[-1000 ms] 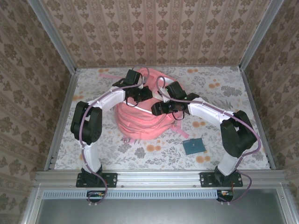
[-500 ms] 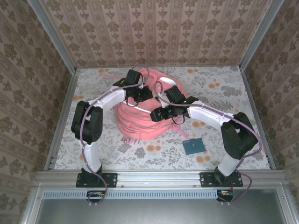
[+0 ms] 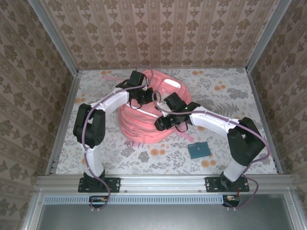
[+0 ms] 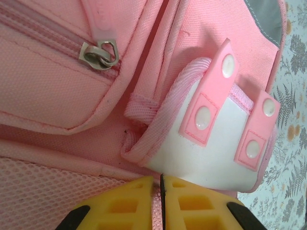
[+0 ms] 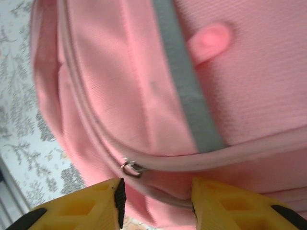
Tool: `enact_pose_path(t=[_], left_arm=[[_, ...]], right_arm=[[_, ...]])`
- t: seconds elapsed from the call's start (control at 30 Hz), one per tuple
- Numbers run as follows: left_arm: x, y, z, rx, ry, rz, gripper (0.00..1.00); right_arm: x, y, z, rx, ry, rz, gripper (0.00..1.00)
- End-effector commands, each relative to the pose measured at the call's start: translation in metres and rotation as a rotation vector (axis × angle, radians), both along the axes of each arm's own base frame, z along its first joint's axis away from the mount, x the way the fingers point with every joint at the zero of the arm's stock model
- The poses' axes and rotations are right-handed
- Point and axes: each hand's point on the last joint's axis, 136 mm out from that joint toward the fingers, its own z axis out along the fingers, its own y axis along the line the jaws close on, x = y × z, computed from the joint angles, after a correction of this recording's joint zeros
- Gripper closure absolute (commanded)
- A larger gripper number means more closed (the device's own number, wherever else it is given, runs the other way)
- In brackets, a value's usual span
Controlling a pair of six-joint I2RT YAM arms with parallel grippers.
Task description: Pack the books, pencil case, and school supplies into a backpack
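- Rail of aluminium [image 3: 163, 182] runs along the near edge, with both arm bases bolted to it.
- Just beyond it the small teal book [image 3: 198, 150] lies flat on the table, apart from the backpack and near my right arm. That one is left to pack.
- My right gripper [image 5: 156, 196] hangs over the bag's near side, fingers spread and nothing between them. A metal zipper pull [image 5: 133, 168] sits just ahead of the gap.
- The backpack [image 3: 144, 129] lies mid-table. I cannot tell what is already inside, so I judge the job partway at best.
- My left gripper [image 4: 161, 201] is at the bag's far side, pads pressed together with nothing visible between them, just below a white patch [image 4: 211, 158].
- The table [image 3: 230, 91] wears a floral cover, and walls [image 3: 163, 33] in brown patterned paper close it in on three sides.
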Motion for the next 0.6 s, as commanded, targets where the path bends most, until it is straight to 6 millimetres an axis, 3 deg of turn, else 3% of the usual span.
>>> enact_pose_path(t=[0.0,0.1,0.2,0.27,0.4,0.43,0.57], left_arm=[[0.004,-0.007,0.002,-0.014,0.004,0.0,0.87],[0.003,-0.002,0.013,-0.03,-0.005,0.011,0.84],[-0.001,0.009,0.031,-0.05,-0.028,0.032,0.76],[-0.007,0.019,0.043,-0.059,-0.048,0.055,0.69],[-0.028,0.042,0.052,-0.05,-0.067,0.099,0.58],[-0.035,0.047,0.053,-0.041,-0.072,0.109,0.56],[-0.07,0.067,0.054,0.004,-0.091,0.145,0.51]], right_arm=[[-0.019,0.02,0.014,0.074,0.028,0.088,0.6],[-0.011,0.013,0.027,0.111,-0.03,0.003,0.6],[0.004,-0.011,0.042,0.142,-0.077,-0.168,0.57],[0.013,-0.03,0.05,0.182,-0.081,-0.306,0.51],[0.025,-0.057,0.051,0.218,-0.01,-0.558,0.44],[0.026,-0.062,0.061,0.256,0.002,-0.615,0.42],[0.033,-0.053,0.051,0.304,0.147,-0.734,0.42]])
